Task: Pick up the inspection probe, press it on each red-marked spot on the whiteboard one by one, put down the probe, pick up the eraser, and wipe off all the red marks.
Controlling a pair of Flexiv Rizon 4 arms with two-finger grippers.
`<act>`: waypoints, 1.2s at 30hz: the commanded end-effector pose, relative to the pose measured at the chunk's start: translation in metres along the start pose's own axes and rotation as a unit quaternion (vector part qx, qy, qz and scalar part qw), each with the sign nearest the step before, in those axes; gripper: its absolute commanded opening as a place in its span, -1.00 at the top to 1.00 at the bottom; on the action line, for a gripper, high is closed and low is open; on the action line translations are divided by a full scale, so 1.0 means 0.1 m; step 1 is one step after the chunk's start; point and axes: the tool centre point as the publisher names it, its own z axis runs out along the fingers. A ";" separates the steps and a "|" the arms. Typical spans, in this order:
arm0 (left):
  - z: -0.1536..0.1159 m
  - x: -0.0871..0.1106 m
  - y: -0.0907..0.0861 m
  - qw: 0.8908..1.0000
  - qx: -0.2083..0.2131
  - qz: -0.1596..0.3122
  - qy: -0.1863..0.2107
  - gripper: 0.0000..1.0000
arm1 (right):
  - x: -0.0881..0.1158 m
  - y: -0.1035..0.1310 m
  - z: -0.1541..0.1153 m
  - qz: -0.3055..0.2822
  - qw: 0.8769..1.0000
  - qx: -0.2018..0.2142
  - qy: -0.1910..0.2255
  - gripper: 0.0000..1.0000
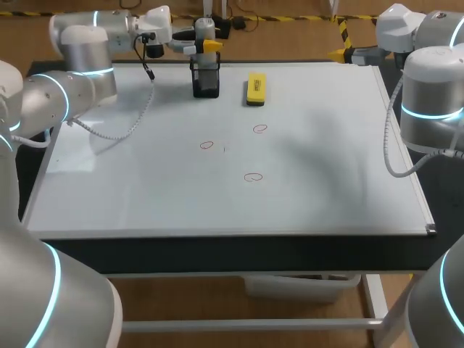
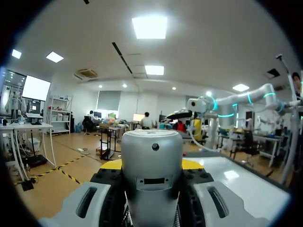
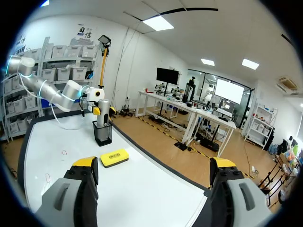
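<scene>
Nearest, the whiteboard carries three red marks around its middle, none wiped. At the far edge stands a black holder, and the probe sits upright in it, its silver top rising above the rim. I can see nothing else in the holder. The yellow eraser lies flat just right of the holder, untouched.

The left gripper is at the probe's upper part. In the left wrist view the fingers press against the silver body from both sides, so I judge it clamped on the probe (no gap shows on either side). The right gripper hangs off the board's far right corner with its fingers wide apart and nothing between them.

The step in hand is the first one, picking up the probe. It has not left the holder. The next move calls for a straight lift until the probe clears the rim, since a sideways pull could tip the holder. Then comes a carry toward the nearer marks.
</scene>
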 end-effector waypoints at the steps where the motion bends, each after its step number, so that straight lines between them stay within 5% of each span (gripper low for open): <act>1: -0.01 -0.01 -0.09 1.000 -0.004 0.006 0.007 1.00 | -0.01 0.00 0.00 0.000 1.000 0.001 0.001 -1.00; 36: -0.14 0.14 -0.85 1.000 -0.010 0.024 0.016 1.00 | -0.01 0.00 0.00 0.000 1.000 0.001 0.001 -1.00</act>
